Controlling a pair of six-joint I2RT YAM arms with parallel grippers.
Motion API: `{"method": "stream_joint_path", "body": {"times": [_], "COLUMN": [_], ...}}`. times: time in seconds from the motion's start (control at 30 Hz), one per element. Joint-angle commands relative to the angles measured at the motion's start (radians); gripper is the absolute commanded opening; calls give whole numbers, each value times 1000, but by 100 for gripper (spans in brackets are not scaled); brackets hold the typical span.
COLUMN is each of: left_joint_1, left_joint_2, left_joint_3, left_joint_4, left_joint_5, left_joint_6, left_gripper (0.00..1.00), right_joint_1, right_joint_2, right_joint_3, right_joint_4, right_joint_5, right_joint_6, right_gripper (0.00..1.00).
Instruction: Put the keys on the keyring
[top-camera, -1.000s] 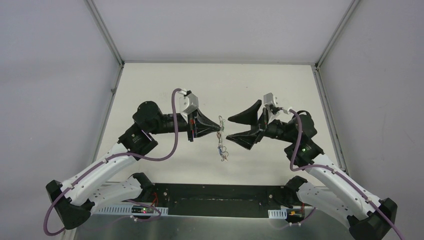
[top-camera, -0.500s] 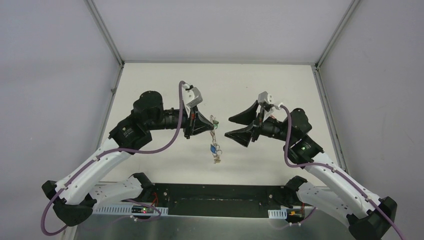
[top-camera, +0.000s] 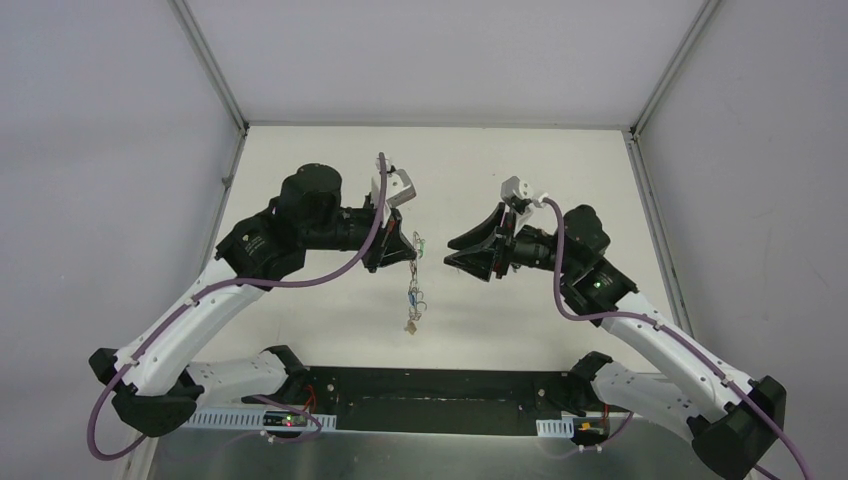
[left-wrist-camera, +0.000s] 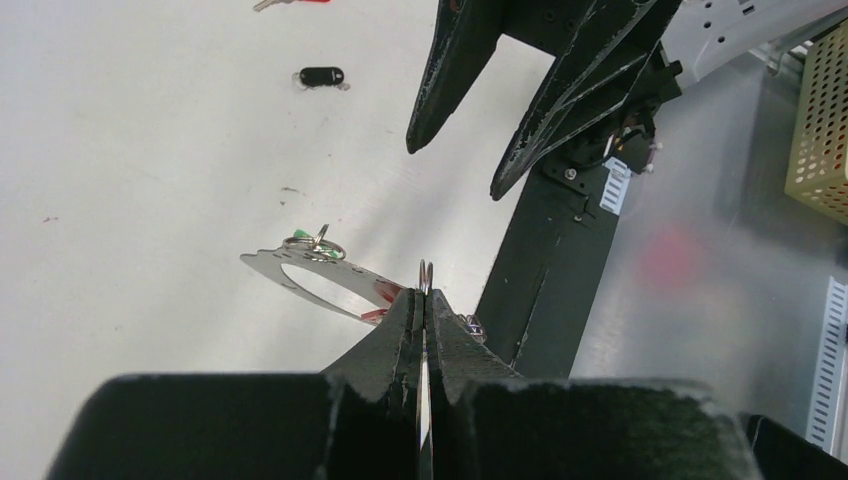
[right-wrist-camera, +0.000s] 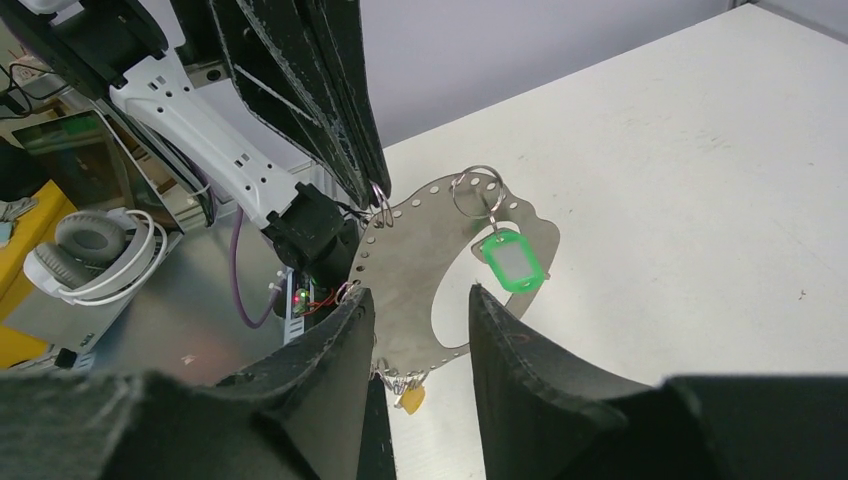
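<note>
Left gripper (left-wrist-camera: 424, 297): fingers pressed together, clamped at the upper rim of the keyring (right-wrist-camera: 400, 270), right where a small split ring (right-wrist-camera: 381, 208) sits. Compared with a second ago it stands further left over the worktop (top-camera: 330, 160), and its load has travelled with it. Right gripper (top-camera: 449, 252): jaws apart but narrower than a second ago, holding nothing. Its tips stand near the keyring with air between, whereas earlier they were right at it. The keyring hangs in the air over the middle of the worktop, a little left of centre, touching no surface. It is a flat, thin, silvery metal crescent with a row of small holes along its outer edge and a curved cut-out. A glossy green tag (right-wrist-camera: 509, 260) hangs from a ring on its upper edge. A small cluster hangs together with a brass key (right-wrist-camera: 409, 397) at its lower rim. The gripper fingers are black, tapered and scuffed. The worktop is matt off-white. A black oblong fob (left-wrist-camera: 322, 76) and a red-headed key (left-wrist-camera: 285, 3) lie flat on it, apart from both arms. The far edge and both side edges lie well apart from the grippers, and grey walls (top-camera: 100, 150) rise there.
</note>
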Motion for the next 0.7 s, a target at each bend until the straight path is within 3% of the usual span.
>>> {"method": "stream_joint_path", "body": {"times": [0.0,0.27,0.3,0.67], "left_joint_1": [-4,-4,-6,-10], "left_joint_2": [12,98,108,302], "left_joint_3": [96,202,211,380], "left_joint_4": [-76,-246,-270,-523], "left_joint_5": [-62,-190,-207,-401], "left_joint_6": [22,-39,-41,-243], "left_gripper": [0,0,0,0], "right_joint_1": [5,42,53,140], "right_joint_2": [23,89,99,184], "right_joint_3": [66,123,132,156], "right_joint_4": [-11,-130,-148,-235], "right_joint_5": [-27,-19,4,124], "right_joint_6": [12,6,-11,-42], "right_gripper": [42,45,49,58]}}
